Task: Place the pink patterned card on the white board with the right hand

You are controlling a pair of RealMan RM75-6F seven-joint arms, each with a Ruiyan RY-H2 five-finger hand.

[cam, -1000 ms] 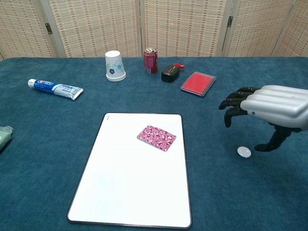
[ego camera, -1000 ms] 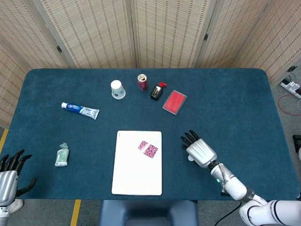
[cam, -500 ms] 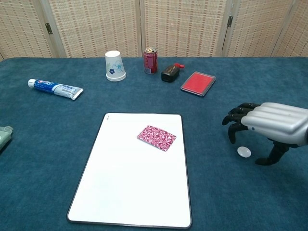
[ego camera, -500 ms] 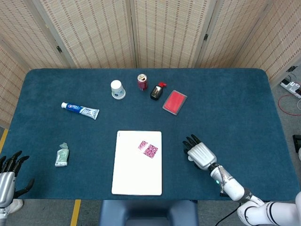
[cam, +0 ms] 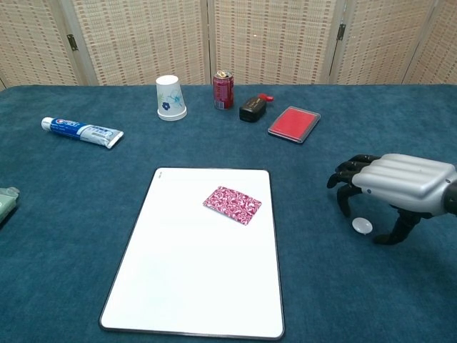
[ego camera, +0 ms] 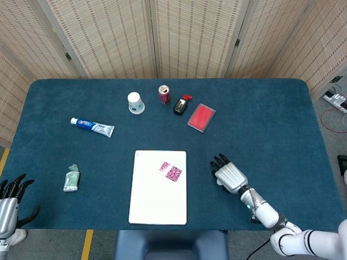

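Pink patterned card (cam: 232, 205) laid flat on the white board (cam: 193, 286), in its upper right part.

The board is set on the blue counter (ego camera: 271, 124), near the front edge. The right robot hand (cam: 400, 184) is held palm down just above the counter, well right of the board; its fingers (cam: 348, 168) are spread and bent downward, and nothing is held. A small white disc (cam: 362, 226) is seen beneath it. The left robot hand (ego camera: 10, 203) is seen at the front left corner, fingers apart and empty. Along the back are lined a paper cup (ego camera: 135, 102), a can (ego camera: 164, 93), a small black bottle (ego camera: 181, 105) and a red case (ego camera: 201, 117). To the left, a toothpaste tube (ego camera: 92, 127) and a pale green pouch (ego camera: 71, 178) are laid.
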